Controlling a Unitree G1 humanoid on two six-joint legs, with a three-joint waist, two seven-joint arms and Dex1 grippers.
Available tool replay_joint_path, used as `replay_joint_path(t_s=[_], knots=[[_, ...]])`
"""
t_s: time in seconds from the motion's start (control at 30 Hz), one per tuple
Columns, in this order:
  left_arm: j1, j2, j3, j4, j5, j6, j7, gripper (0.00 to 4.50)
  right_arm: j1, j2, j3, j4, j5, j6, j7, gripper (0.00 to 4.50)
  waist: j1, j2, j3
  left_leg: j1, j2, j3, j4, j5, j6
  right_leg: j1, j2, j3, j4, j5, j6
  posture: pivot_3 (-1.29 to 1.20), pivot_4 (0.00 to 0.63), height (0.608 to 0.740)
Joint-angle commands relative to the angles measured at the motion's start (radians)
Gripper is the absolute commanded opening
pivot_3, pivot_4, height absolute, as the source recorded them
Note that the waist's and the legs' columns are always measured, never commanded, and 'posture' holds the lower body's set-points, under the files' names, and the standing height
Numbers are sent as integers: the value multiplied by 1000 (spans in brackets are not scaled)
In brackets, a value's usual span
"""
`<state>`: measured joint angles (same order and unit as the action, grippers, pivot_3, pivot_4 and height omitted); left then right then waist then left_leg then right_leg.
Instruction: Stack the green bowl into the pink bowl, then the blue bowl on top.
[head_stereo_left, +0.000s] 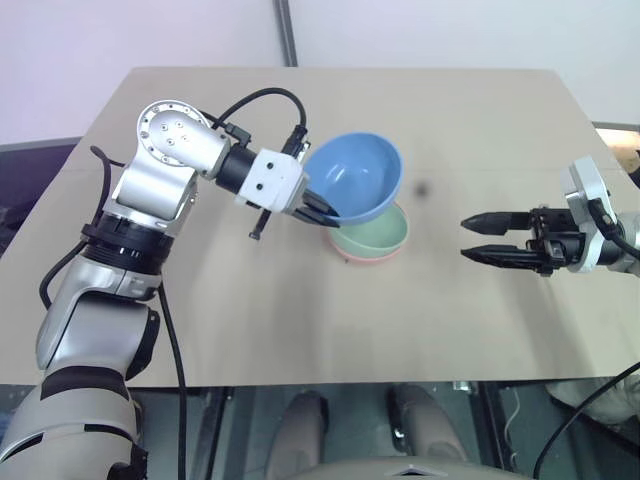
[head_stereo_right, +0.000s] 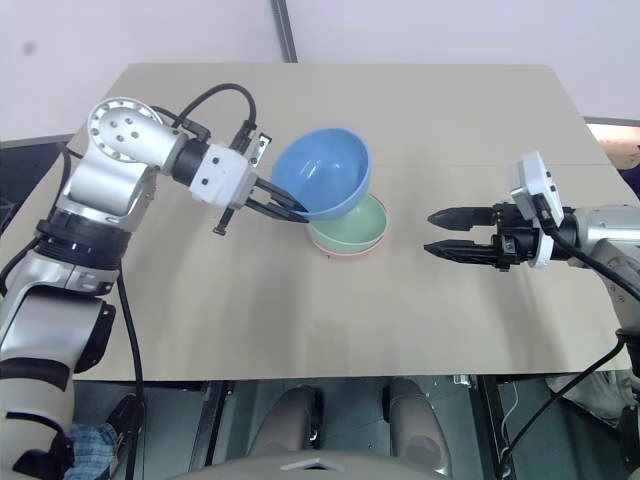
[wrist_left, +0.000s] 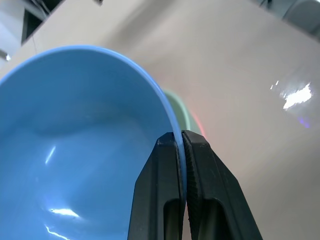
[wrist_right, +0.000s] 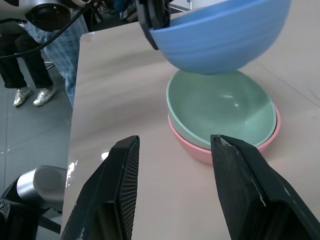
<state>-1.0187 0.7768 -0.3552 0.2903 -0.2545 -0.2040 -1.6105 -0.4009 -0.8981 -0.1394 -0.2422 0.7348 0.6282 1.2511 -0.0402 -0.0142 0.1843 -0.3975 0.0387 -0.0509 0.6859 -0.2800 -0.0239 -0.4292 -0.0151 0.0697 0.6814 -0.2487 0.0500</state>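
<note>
- The left gripper (head_stereo_left: 322, 207) had its jaws pinched tight on the near rim of the blue bowl (head_stereo_left: 355, 175), one finger inside the wall and one outside, as the left wrist view confirmed.
- The blue bowl hung clear of the desk (head_stereo_left: 300, 320), tilted with its mouth turned up and toward the camera, partly above the stack and offset toward the left arm.
- The green bowl (head_stereo_left: 378, 233) sat nested in the pink bowl (head_stereo_left: 352, 256) near the middle of the desk (only a thin pink rim showed beneath the green); the first step was judged complete.
- The step in hand was judged to be the carry of the blue bowl to the stack.
- The next move called for centring the blue bowl over the green one, levelling it, lowering until seated, then releasing.
- The right gripper (head_stereo_left: 478, 239) stood well apart from the stack, above the desk, jaws wide and holding nothing.
</note>
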Motion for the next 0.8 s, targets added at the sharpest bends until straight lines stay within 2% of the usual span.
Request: replay_joint_path(t_s=[0.03, 0.23, 0.53, 0.63, 0.67, 0.7, 0.73, 0.77, 0.8], knots=[[-33, -18, 4, 8, 30, -18, -4, 39, -6, -4, -39, -33, 23, -7, -7, 2541, 1, 0, 0, 0, 0, 0, 0, 0, 0, 0, 0, 0, 0, 0, 0, 0, 150, 740], [-44, -93, 23, 86, 79, -128, 4, 39, -12, -1, -41, -28, 25, -9, -16, 2541, 5, 0, 0, -1, 0, 0, 0, 0, 0, 0, 0, 0, -1, 0, 0, 0, 150, 740], [6, -62, 1, 37, 3, -126, -4, 39, 6, -5, -43, -35, 27, -14, -20, 2541, 0, 0, 0, 0, 0, 0, 0, 0, 0, 0, 0, 0, 0, 0, 0, 0, 150, 740], [11, -63, 2, 13, -22, -82, -4, 902, 6, -7, -44, -35, 27, -14, -19, 2541, 3, 0, 0, 0, 0, 0, 0, 0, 0, 0, 0, 0, 0, 0, 0, 0, 150, 740], [11, -51, -9, 1, -34, -74, -4, 1288, 4, -8, -45, -33, 27, -14, -18, 2541, 4, 0, 0, 0, 0, 0, 0, 0, 0, 0, 0, 0, 0, 0, 0, 0, 150, 740], [12, -45, -13, -6, -38, -75, -4, 1865, 3, -9, -46, -31, 27, -14, -16, 2541, 3, 0, 0, -1, 0, 0, 0, 0, 0, 0, 0, 0, -1, 0, 0, 0, 150, 740], [15, -50, -4, -8, -34, -83, -4, 2111, 2, -10, -46, -29, 26, -15, -15, 2541, 3, 0, 0, -1, 0, 0, 0, 0, 0, 0, 0, 0, -1, 0, 0, 0, 150, 740], [17, -51, 0, -11, -36, -81, -4, 2660, 1, -10, -46, -28, 25, -16, -15, 2541, 3, 0, 0, -1, 0, 0, 0, 0, 0, 0, 0, 0, -1, 0, 0, 0, 150, 740], [18, -43, -5, -19, -48, -77, -4, 3024, 0, -10, -45, -27, 24, -17, -15, 2541, 3, 0, 0, 0, 0, 0, 0, 0, 0, 0, 0, 0, -1, 0, 0, 0, 150, 740]])
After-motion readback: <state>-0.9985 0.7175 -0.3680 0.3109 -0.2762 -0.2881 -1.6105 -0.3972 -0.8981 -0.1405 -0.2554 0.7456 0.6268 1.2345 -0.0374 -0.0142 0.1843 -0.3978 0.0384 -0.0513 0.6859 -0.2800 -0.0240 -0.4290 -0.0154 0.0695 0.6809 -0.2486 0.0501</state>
